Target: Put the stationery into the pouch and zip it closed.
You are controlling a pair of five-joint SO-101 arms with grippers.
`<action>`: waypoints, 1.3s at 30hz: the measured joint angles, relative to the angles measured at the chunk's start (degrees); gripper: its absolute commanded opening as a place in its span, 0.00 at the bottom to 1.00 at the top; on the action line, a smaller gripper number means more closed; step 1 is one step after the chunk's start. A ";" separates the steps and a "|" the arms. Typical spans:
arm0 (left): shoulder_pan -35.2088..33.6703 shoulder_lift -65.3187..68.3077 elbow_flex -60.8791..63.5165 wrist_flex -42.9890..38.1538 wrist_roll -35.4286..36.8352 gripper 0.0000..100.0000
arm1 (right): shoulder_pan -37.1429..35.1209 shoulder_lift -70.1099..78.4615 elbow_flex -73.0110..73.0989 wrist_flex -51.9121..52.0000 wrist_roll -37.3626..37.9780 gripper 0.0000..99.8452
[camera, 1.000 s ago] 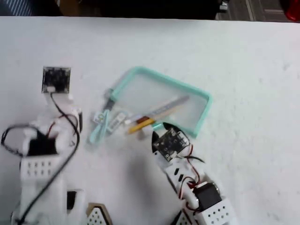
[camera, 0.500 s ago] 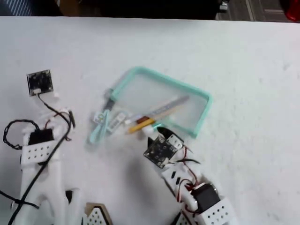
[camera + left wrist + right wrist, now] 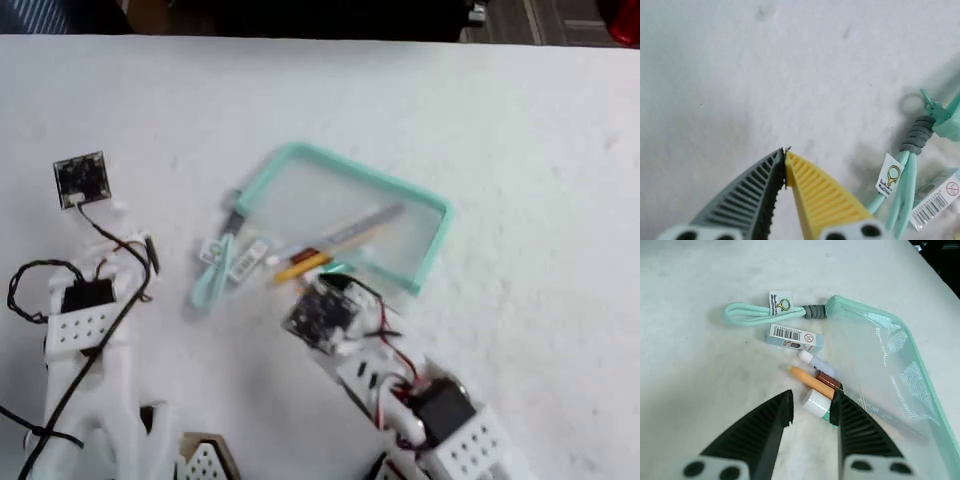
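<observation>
My right jaws stand part open with nothing between them. They hang just above the near ends of the stationery (image 3: pixel 812 382), and I judge that puts them in place to push or grip what pokes out of the pouch mouth. My left jaws are closed tip to tip on nothing, parked over bare counter (image 3: pixel 740 60) to the left, I think to stay clear of the work.

Just past my right jaws an orange pencil (image 3: pixel 807 379) and a white-capped piece (image 3: pixel 814 402) lie partly inside the teal mesh pouch (image 3: pixel 300 152). The pouch lies flat at mid-counter, its mouth toward the near left and not yet zipped.

The right wrist view separates the single pieces and the barcoded label (image 3: pixel 794 337) beside the strap loop (image 3: pixel 757 314). The high view blurs those together but gives the pouch's whole outline. The left wrist view catches what may be the zip pull (image 3: pixel 929 100).
</observation>
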 measured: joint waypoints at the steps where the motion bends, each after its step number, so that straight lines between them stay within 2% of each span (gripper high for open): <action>1: 0.00 0.00 0.18 0.00 0.00 0.02 | -0.09 4.04 -1.85 -1.49 0.00 0.13; 4: -0.09 0.00 0.18 0.00 0.00 0.02 | -1.32 16.09 -7.91 -5.19 -0.26 0.13; 13: -0.09 0.00 0.18 0.00 0.00 0.02 | -10.90 52.22 -30.95 -6.95 -8.88 0.13; 17: -0.09 0.00 0.18 0.00 0.00 0.02 | -10.46 66.20 -40.00 -6.95 -13.80 0.13; 25: -0.09 0.00 0.18 0.00 0.18 0.02 | -8.09 89.41 -59.87 -7.03 -34.37 0.13; 31: -0.09 0.00 0.18 0.00 0.18 0.02 | -4.31 103.30 -71.47 -7.03 -43.08 0.27; 39: -0.09 0.00 0.18 0.00 0.18 0.02 | -3.25 112.44 -81.49 -7.03 -45.01 0.26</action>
